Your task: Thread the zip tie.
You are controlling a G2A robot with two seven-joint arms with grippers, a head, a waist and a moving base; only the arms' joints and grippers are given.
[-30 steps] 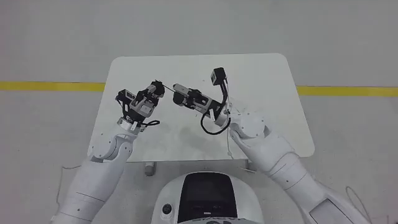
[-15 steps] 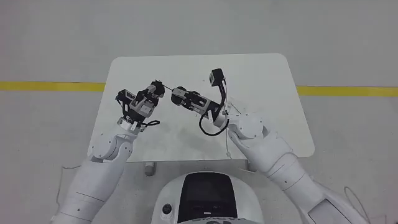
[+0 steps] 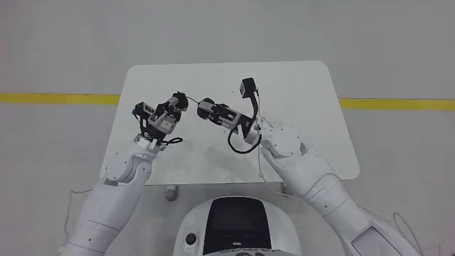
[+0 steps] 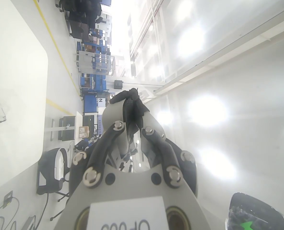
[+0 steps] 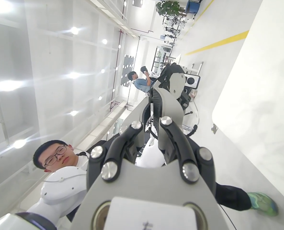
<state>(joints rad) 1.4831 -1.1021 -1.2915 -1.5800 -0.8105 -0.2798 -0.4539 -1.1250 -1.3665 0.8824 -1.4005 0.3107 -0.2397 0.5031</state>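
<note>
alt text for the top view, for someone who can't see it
Seen from above, two white robot arms meet over a white table, with the left gripper and the right gripper held nearly tip to tip above it. The left gripper is shut on a small black zip tie at its tip.

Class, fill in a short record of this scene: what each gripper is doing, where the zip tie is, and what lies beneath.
left gripper: above the table, jaws shut on the zip tie
right gripper: opposite, close by, jaws shut, hold on the tie unclear
zip tie: thin dark strip between the two gripper tips
table: white, rounded corners
</note>
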